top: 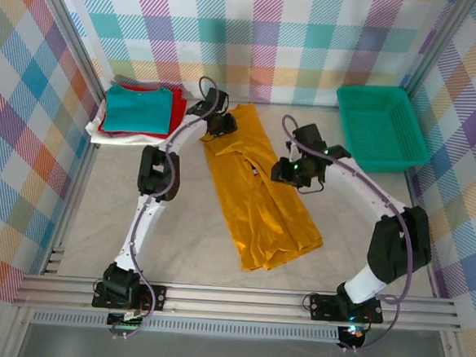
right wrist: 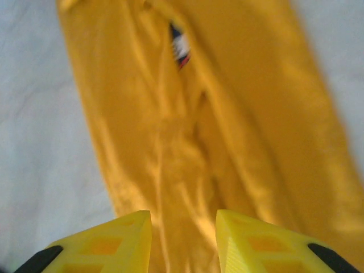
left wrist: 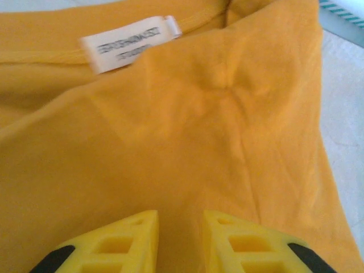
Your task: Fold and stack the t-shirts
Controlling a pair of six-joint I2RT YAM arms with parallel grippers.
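I'm hovering the left gripper and right gripper, both parted and empty, over the lengthwise-folded yellow tee, planning a collar-end pinch for the crosswise fold.

The mustard-yellow tee is plain but for a chest print in dark blue, white and red, and a white neck label with grey lettering. At the far left a teal tee tops a red tee, a white tee and a grey tee. The basket at the far right is green. The walls carry a pastel plaid; the table is pale grey. The left gripper and the right gripper are yellow, marked with black.
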